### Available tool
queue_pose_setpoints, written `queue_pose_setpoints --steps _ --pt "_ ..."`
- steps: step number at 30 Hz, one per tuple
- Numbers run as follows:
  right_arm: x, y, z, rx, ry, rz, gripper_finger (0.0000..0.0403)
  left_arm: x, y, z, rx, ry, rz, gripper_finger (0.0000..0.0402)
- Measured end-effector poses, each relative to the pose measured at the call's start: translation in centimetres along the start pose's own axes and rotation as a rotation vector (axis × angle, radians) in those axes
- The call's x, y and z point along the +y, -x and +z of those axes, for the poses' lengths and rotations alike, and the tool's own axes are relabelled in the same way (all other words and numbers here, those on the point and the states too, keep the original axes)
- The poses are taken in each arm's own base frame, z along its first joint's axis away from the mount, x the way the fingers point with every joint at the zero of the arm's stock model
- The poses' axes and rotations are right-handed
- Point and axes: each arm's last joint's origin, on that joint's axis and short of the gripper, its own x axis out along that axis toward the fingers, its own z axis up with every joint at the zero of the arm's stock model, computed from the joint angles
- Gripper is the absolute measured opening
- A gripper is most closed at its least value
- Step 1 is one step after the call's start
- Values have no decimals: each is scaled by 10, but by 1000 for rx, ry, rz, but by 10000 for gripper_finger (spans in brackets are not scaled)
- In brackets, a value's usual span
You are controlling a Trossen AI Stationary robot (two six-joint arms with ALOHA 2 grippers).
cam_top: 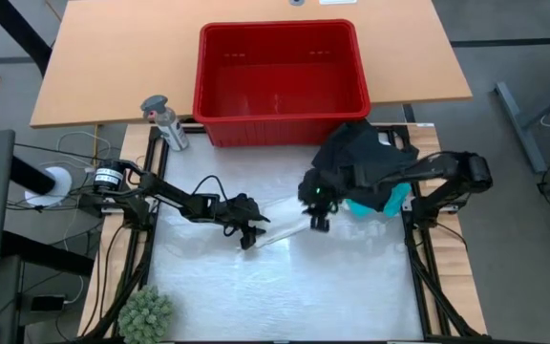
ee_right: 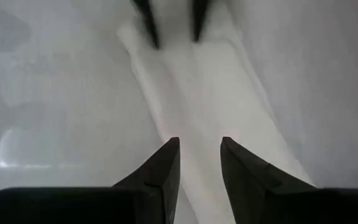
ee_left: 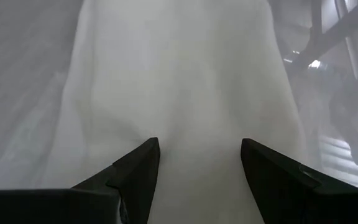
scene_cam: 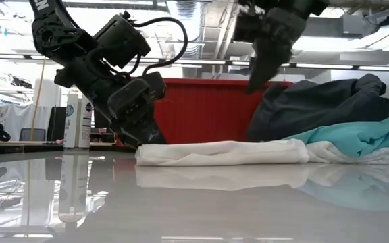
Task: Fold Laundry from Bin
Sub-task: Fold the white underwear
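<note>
Centrally on the desk [cam_top: 285, 287] lies a folded white garment [scene_cam: 221, 152]. Left hand [cam_top: 248, 236], fingers spread, rests at one end; right hand [cam_top: 317, 222], fingers apart and empty, hovers over the other. Both should pinch matching ends evenly. Red bin [cam_top: 280, 81] sits behind

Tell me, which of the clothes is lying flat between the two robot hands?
The white piece. It lies stretched out alone on the table, between the left gripper and right gripper. The black clothes and turquoise shirt sit heaped by the right arm.
</note>
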Motion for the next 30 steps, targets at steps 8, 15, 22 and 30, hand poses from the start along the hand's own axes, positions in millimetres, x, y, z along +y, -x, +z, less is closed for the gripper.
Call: queue_pose_setpoints --steps 8,15,22,30 --pt "51 -49 6 -53 212 8 190 -1 0 2 -21 85 -7 221" --pt "84 -83 13 -19 297 -85 277 -2 0 3 -24 194 -48 221" --pt "105 -117 21 34 335 -80 291 -3 0 4 -19 215 -67 221" --pt "107 -134 28 70 344 -143 292 -1 0 2 1 212 -55 221"
